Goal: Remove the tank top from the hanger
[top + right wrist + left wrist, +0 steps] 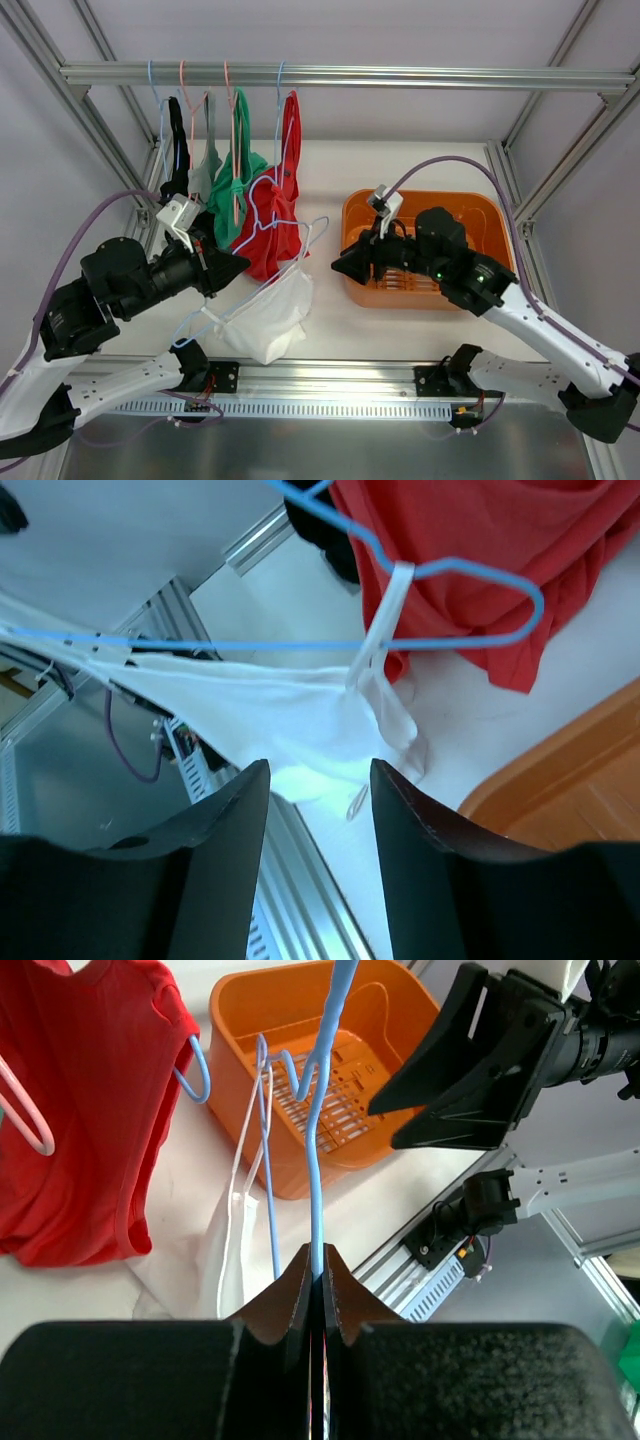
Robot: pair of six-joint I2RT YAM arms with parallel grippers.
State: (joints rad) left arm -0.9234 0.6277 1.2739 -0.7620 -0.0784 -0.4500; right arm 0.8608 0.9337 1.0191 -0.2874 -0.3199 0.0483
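Top external view: a white tank top [270,315] is shown low at the near side of the table [340,325], between the two arms, and its bunched body hangs above the surface. It is carried on a light blue wire hanger [318,1160]. In the right wrist view one narrow strap [388,605] is seen looped over the hanger's arm, with the body sagging below in loose folds.

The garment is judged to be light, thin and very soft. It can be expected to drape, stretch and bunch instead of holding a shape, and a strap could snag on the bent wire. The strap close to the wire, or a fold of fabric just under it, is judged the best place to take hold, so that the loop can be slid off the end of the arm.

The hanger wire is pinched between the pressed-together jaws of the left gripper [320,1260]. The right gripper [318,775] is pointed at the white fabric with its jaws spread and nothing between them.

Just beyond hangs a red tank top [275,235], with other garments beside it on an aluminium rail [350,75]. An orange basket [420,197] is placed on the table to the right
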